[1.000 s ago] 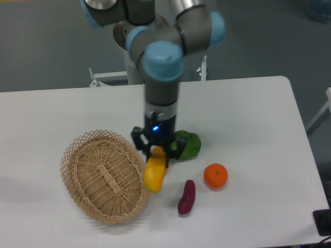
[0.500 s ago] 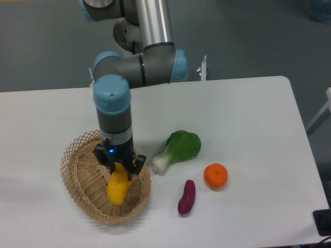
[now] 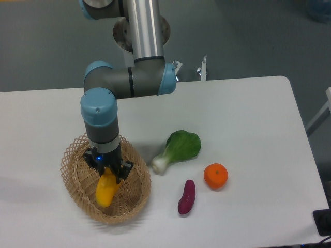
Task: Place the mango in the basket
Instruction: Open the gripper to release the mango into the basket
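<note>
The mango (image 3: 106,188) hangs over the middle of the wicker basket (image 3: 77,155), its yellow upper end pinched in the claw (image 3: 108,170). It looks smooth, rigid and likely slippery, moderately heavy; a grip across the narrower end seems apt. The basket rests on the desk (image 3: 248,113).

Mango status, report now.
Gripper shut on mango. Mango hanging over the basket, not released. Nothing in the way.
</note>
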`<action>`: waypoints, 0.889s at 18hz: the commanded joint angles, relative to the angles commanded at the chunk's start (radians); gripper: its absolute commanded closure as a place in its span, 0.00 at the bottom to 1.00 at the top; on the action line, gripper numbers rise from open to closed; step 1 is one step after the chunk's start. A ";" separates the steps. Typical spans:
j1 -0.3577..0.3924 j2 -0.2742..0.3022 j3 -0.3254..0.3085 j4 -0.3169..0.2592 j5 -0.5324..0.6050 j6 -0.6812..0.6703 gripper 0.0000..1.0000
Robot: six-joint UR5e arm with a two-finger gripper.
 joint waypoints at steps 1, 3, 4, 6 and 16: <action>0.000 -0.003 0.000 0.000 0.002 0.002 0.50; 0.000 -0.005 0.000 0.000 0.002 0.005 0.49; -0.002 -0.005 0.000 0.000 0.002 0.005 0.47; 0.000 -0.003 0.000 0.000 0.002 0.005 0.46; -0.002 0.000 0.000 0.000 0.066 0.005 0.00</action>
